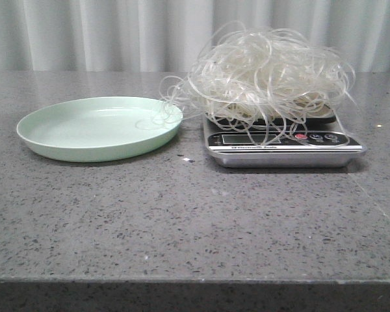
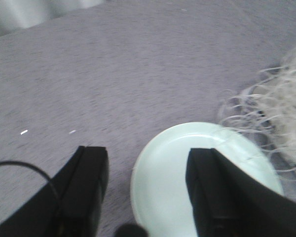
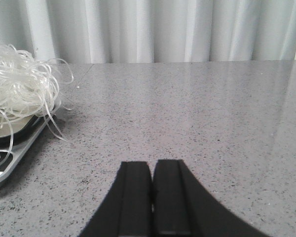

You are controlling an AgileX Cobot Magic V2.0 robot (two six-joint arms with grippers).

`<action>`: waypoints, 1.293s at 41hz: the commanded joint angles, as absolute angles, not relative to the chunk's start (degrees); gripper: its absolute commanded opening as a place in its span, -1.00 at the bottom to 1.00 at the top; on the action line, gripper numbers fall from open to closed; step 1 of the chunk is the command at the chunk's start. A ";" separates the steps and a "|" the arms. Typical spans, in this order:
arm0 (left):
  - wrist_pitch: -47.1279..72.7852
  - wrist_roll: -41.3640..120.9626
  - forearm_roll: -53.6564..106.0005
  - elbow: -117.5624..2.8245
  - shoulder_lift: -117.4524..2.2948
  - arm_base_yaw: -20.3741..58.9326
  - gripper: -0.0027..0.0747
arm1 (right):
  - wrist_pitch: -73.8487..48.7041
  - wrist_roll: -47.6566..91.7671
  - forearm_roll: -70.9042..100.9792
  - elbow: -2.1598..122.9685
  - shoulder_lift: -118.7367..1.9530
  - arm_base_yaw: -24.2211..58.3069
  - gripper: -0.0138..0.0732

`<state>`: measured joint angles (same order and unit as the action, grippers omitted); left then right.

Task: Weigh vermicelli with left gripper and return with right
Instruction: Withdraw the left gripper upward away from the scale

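On the scale (image 1: 283,148), vermicelli (image 1: 266,75); left gripper (image 2: 148,190) spread, right gripper (image 3: 152,197) pressed together

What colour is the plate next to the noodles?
Pale mint green; the plate shows best in the front view.

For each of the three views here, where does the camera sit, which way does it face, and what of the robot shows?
Front view: level with the table, facing forward at the vermicelli piled on the scale beside the green plate; no robot part shows.
Left wrist view: on the left arm, looking down over the plate; the left gripper shows, fingers apart.
Right wrist view: on the right arm, low, facing the curtain; the right gripper shows, fingers together.
Shared: the vermicelli appears in all three views, the scale in the front and right wrist views.
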<state>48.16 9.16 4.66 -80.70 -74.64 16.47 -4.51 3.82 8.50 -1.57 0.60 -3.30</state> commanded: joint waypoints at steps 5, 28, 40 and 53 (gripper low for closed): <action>33.89 8.65 3.96 -67.41 -61.25 11.01 -0.21 | 0.33 3.95 8.13 -1.13 1.52 -3.77 -0.34; -5.39 8.55 5.74 -29.90 -40.63 9.33 -0.58 | 3.19 3.95 8.17 -1.13 1.52 -3.77 -0.34; -7.63 8.63 5.50 -25.68 -37.08 9.33 -0.58 | 3.77 3.95 8.17 5.37 0.81 -3.77 -0.34; -7.86 8.63 5.50 -25.68 -37.08 9.44 -0.58 | -1.52 3.95 8.17 24.61 -16.23 -3.62 -0.34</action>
